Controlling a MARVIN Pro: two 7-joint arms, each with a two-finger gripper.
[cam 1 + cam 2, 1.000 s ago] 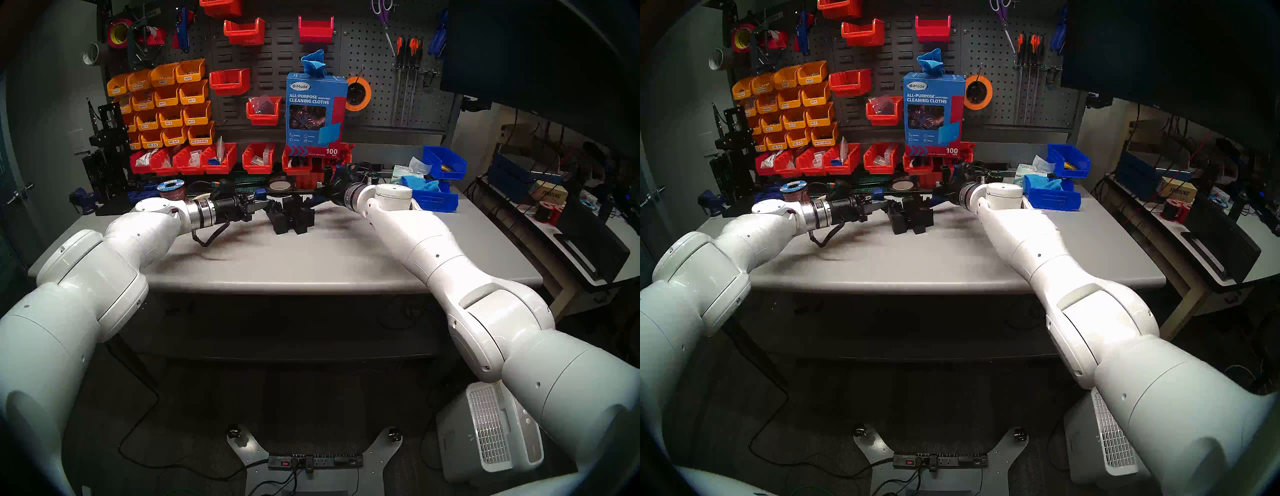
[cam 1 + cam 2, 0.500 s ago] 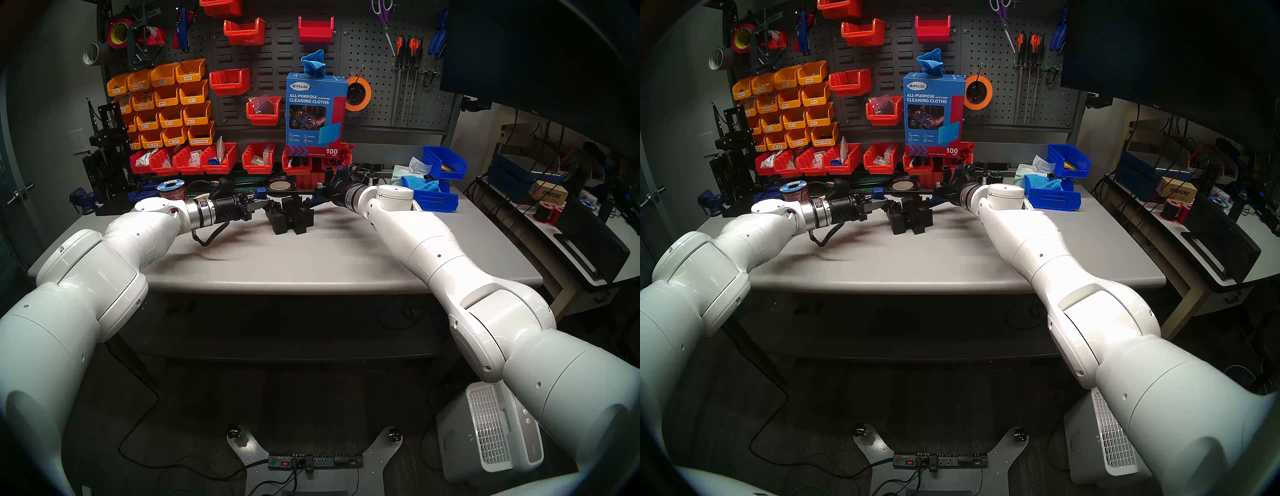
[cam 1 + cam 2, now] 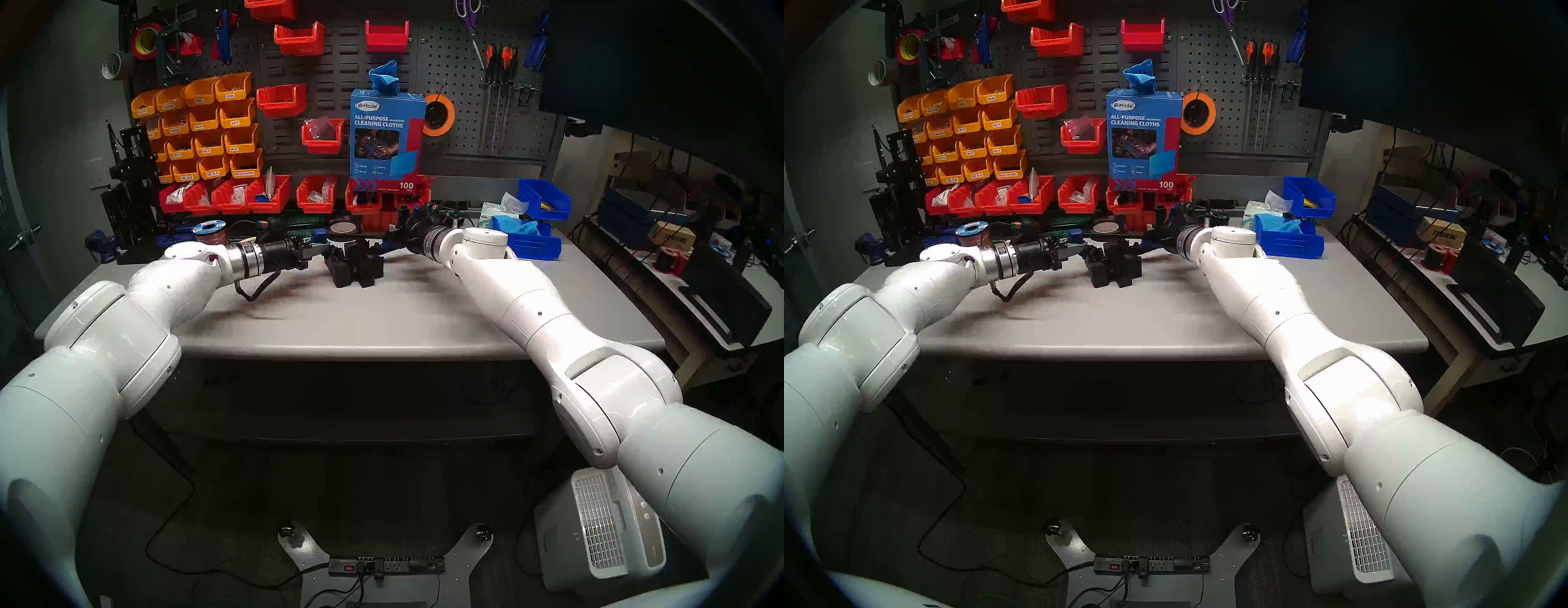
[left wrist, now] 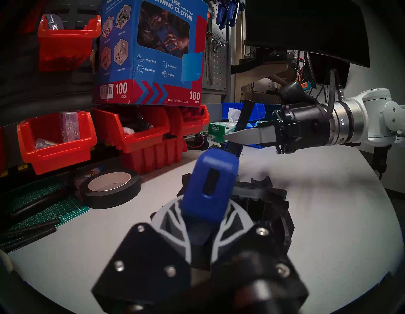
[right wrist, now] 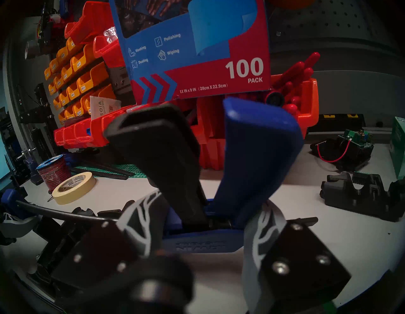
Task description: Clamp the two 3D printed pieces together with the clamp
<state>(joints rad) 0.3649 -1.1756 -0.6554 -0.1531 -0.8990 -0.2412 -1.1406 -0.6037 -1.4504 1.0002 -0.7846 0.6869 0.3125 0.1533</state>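
My left gripper [image 4: 203, 221] was closed on the clamp's [image 5: 252, 157] blue end jaw and my right gripper [image 5: 206, 221] squeezed its trigger handle, holding the clamp level just above the two 3D printed pieces [image 3: 356, 265] on the grey table [image 3: 382, 314].

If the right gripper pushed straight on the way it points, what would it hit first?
Probably the red bins under the cleaning cloths box, dead ahead of the right gripper, shut on the clamp; the held clamp would likely arrive first. Depth is unclear.
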